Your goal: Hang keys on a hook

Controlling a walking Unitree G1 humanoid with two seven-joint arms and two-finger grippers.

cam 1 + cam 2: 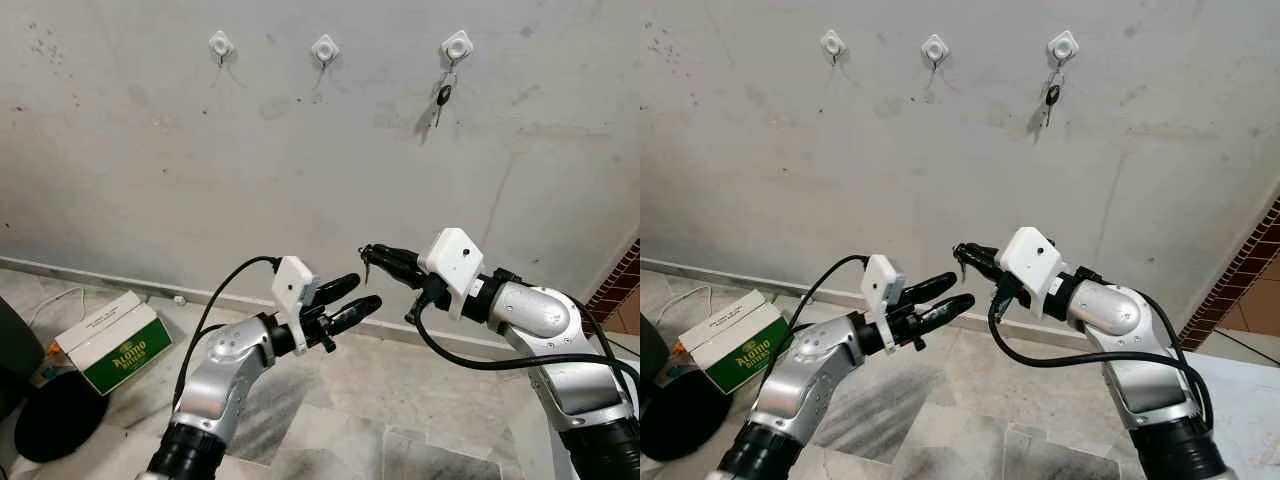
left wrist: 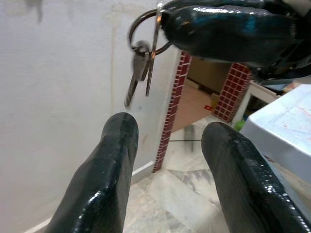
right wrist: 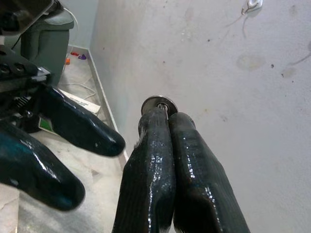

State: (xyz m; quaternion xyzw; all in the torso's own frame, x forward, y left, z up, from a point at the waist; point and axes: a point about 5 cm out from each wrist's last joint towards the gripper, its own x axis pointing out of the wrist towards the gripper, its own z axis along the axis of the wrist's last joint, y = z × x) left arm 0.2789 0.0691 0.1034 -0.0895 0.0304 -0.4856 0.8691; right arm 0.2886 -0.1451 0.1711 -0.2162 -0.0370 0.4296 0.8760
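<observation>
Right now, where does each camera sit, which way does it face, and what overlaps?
Left eye: head, facing the wall; both arms, right end effector pinching keys, hooks above.
Right eye: same scene, shifted.
Left wrist: along the open left end effector, at the dangling keys.
Right wrist: along its shut fingers, toward the wall.
Shared: both wrist views show the key ring.

Stained grey wall (image 1: 150, 170), marble floor (image 1: 330, 400), red brick edge (image 1: 625, 275).
</observation>
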